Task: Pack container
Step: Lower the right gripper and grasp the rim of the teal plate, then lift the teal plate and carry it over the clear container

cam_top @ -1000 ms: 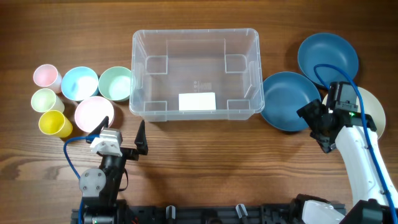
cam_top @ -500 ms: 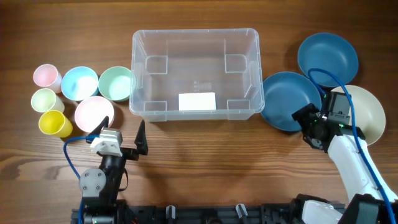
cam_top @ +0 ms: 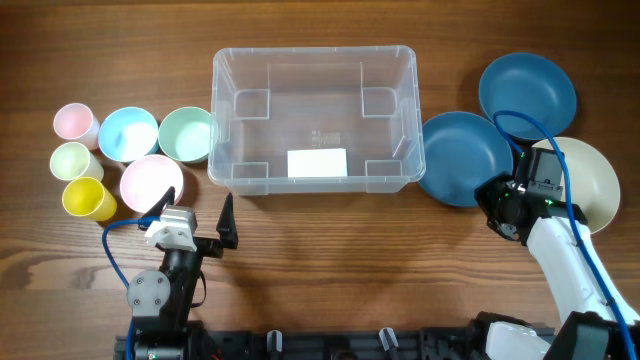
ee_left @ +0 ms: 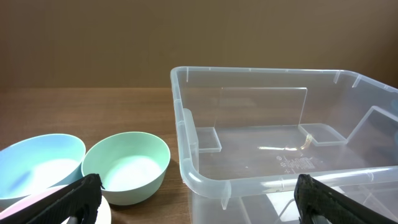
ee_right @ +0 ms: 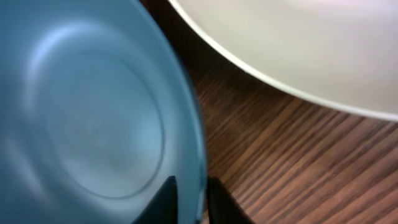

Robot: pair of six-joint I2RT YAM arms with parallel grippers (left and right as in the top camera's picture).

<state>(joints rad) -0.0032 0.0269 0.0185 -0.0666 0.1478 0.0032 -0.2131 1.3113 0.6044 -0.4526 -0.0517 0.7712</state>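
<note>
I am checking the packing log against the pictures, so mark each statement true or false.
1. The large clear plastic rectangular container holds no dishes. True.
2. The right gripper hangs open above bare wood. False: it is shut on the rim of the dark blue round plate nearest the container.
3. The left gripper is open and holds nothing. True.
4. The mint green round bowl lies inside the container. False: it stands on the table, just left of the container.
</note>
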